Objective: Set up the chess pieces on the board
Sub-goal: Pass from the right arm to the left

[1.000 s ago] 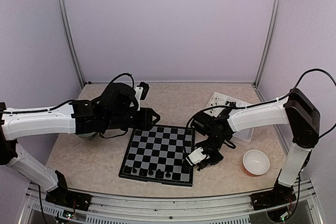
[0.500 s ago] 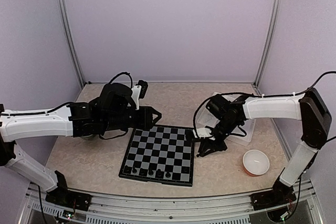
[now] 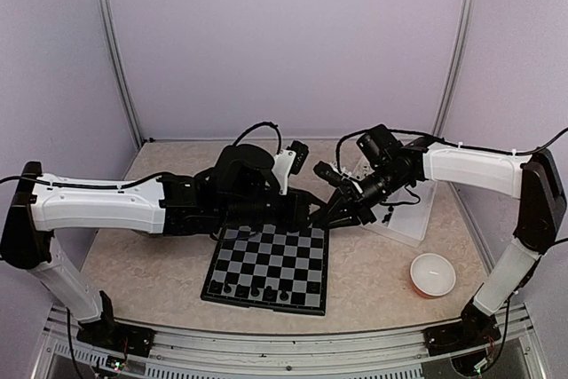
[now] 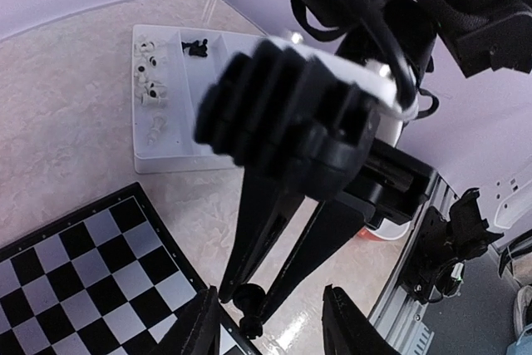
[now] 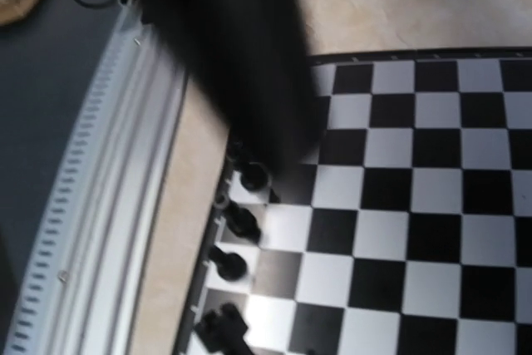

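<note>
Left wrist view: apparent handover near board [image 4: 83,272] corner. Right fingers [image 4: 256,230] pinched on small black piece [image 4: 247,295]; left fingers [image 4: 202,326] half-parted, empty, flanking it. Next, likely: close left, release right.

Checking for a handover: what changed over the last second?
The right gripper left the near right corner of the board for its far right corner, pinching a black piece. The left gripper swung right to meet it, open around that piece. The board, near-row pieces, tray and bowl stayed put.
</note>
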Controlling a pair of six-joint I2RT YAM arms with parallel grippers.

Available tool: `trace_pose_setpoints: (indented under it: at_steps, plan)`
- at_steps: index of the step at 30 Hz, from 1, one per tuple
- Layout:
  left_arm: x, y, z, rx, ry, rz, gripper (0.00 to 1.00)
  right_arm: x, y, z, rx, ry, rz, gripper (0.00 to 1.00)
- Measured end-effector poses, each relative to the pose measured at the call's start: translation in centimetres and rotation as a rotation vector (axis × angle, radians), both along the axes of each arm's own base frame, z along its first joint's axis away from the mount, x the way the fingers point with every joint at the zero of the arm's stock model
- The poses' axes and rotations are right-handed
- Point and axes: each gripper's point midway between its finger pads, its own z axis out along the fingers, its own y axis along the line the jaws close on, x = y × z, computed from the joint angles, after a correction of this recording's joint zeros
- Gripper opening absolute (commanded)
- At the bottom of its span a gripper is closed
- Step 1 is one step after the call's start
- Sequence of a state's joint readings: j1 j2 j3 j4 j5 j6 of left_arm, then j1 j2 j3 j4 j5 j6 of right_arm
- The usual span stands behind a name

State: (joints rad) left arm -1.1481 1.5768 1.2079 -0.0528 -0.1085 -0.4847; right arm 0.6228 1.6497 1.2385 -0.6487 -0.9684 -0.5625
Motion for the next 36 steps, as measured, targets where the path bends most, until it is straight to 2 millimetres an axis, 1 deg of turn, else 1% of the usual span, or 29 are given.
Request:
trace_pose_setpoints:
  at_steps: [2,5,7,13,19,22,24,27,30,36]
  plan:
    - [-0.3,-0.7,-1.0,0.017,0.013,-0.015,0.43,-0.1,0.1,0.1,0.011,0.024,0.002,0.1]
    - [-0.5,-1.2,-2.5,0.04,0.035,-0.026,0.41,-0.3,0.2,0.3,0.021,0.049,0.006,0.1]
    - [-0.5,-1.3,-2.9,0.046,0.043,-0.028,0.4,-0.4,0.2,0.5,0.03,0.06,0.01,0.1]
    - [-0.6,-1.4,-3.2,0.041,0.064,-0.033,0.34,-0.5,0.3,0.6,0.039,0.068,0.015,0.1]
    - [-0.8,-1.5,-3.3,0.036,0.076,-0.04,0.33,-0.5,0.3,0.6,0.039,0.069,0.015,0.11]
    - [-0.9,-1.4,-3.6,0.035,0.082,-0.038,0.29,-0.5,0.2,0.6,0.039,0.068,0.014,0.11]
    - [-1.0,-1.1,-3.9,0.037,0.09,-0.035,0.28,-0.4,0.2,0.6,0.039,0.068,0.013,0.11]
    - [-1.1,-0.9,-4.2,0.042,0.097,-0.033,0.24,-0.4,0.2,0.6,0.039,0.067,0.012,0.11]
    - [-1.2,-0.6,-4.3,0.041,0.101,-0.03,0.22,-0.4,0.2,0.7,0.041,0.066,0.011,0.11]
    - [-1.2,-0.7,-4.2,0.035,0.101,-0.03,0.16,-0.3,0.2,0.7,0.041,0.065,0.011,0.12]
